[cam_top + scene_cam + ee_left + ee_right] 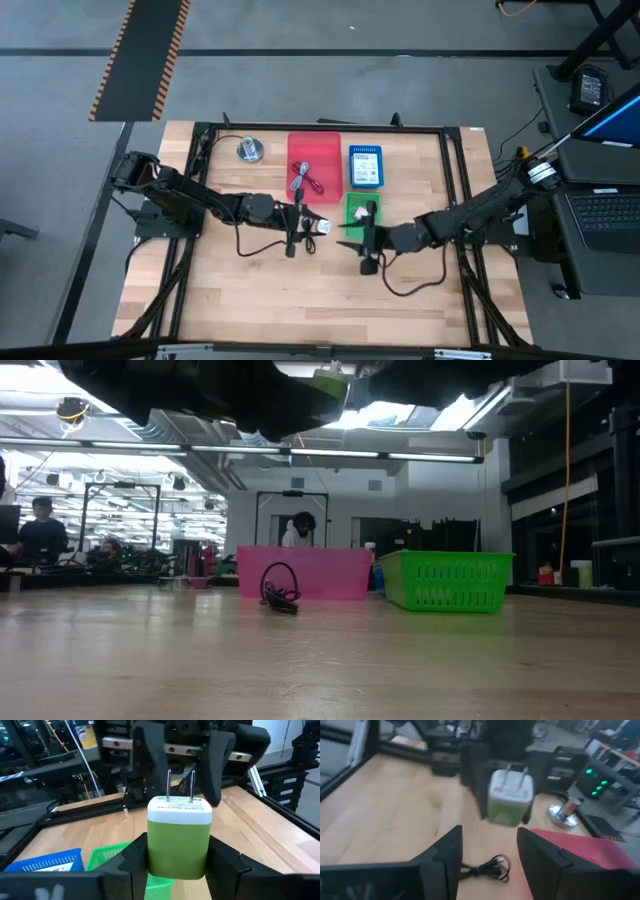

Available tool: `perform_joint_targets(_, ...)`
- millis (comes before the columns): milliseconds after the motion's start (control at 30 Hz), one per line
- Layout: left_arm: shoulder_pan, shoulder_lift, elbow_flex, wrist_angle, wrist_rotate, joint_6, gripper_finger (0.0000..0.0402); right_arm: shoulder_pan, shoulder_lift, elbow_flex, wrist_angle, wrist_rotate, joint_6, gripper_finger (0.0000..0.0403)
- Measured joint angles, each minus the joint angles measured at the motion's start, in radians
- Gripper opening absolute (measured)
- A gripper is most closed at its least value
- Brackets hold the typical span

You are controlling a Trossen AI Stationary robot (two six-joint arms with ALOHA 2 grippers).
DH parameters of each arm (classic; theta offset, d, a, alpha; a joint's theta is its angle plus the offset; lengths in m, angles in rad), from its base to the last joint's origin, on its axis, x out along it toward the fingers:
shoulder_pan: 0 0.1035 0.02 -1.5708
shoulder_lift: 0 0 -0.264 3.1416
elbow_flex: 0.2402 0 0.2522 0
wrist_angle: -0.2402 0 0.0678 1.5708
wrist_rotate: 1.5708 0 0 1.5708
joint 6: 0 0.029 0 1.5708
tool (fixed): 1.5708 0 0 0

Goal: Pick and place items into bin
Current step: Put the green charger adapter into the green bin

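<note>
Green and white, a plug-in charger point(179, 839) sat clamped between the left gripper point(179, 865) fingers, its two metal prongs pointing up; the right gripper point(487, 852) faced it close by with fingers spread and nothing between them. Both met mid-tabletop, raised above the wood. Pale planks of the tabletop point(250, 300) lay bare toward the near edge, leaving broad room. At the far side stood a red bin point(314, 165), a blue bin point(365, 167) and a green mesh bin point(357, 213). Thin grey and red cable point(304, 180) lay coiled in the red bin. Beside it sat a round silver disc point(249, 150).
</note>
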Motion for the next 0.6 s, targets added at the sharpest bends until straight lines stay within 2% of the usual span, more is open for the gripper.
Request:
perform_joint_targets(200,0.004,0.0,0.0,0.004,0.015,0.018,0.0145,-0.077,0.017,0.0,0.102,-0.017,-0.033,0.0166)
perform_joint_targets(333,0.004,0.0,0.0,0.019,0.015,0.028,0.0145,-0.101,0.017,0.0,0.16,-0.185,-0.047,0.0166)
perform_joint_targets(400,0.004,0.0,0.0,0.028,0.015,0.033,0.0145,-0.11,0.017,0.0,0.168,-0.237,-0.045,0.0166)
perform_joint_targets(600,0.004,0.001,0.0,0.048,0.022,0.034,0.0145,-0.116,0.025,0.001,0.19,-0.248,-0.026,0.0166)
